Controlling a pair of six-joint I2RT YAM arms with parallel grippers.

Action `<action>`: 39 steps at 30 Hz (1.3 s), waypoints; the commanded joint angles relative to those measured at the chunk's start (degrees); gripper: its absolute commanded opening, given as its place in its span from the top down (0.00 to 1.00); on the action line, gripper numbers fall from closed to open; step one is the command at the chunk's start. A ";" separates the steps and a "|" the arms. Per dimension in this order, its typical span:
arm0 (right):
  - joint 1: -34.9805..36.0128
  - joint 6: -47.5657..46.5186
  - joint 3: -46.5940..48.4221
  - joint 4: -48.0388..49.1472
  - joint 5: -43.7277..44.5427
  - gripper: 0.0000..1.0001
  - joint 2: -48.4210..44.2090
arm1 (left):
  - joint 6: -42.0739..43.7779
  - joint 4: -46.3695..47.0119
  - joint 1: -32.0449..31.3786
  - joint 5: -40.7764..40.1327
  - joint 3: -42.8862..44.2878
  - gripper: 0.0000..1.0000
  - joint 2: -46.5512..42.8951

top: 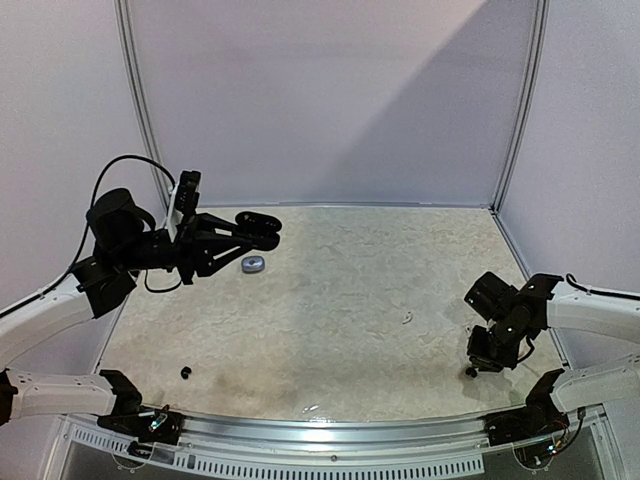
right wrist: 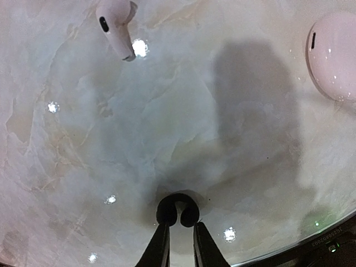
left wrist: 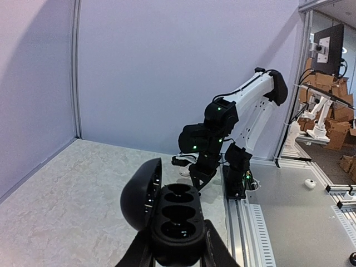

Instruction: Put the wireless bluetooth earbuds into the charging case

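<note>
While the left gripper [left wrist: 178,251] clamps the open charging case [left wrist: 175,214] above the worktop [top: 350,300] far-left corner, right gripper [right wrist: 179,227] straddles a black earbud [right wrist: 178,210] near-right: likely light, slick; grip its sides.

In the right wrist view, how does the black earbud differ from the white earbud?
The black earbud is dark and rounded; the white earbud is pale with a stem. The black earbud sits between the fingertips of the right gripper; the white earbud lies free on the table. Both are small single buds.
</note>
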 commanded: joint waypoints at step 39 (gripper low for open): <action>-1.14 -3.74 -2.58 7.56 -12.41 0.88 9.88 | 1.55 -0.66 -0.58 0.13 -1.13 1.00 -1.29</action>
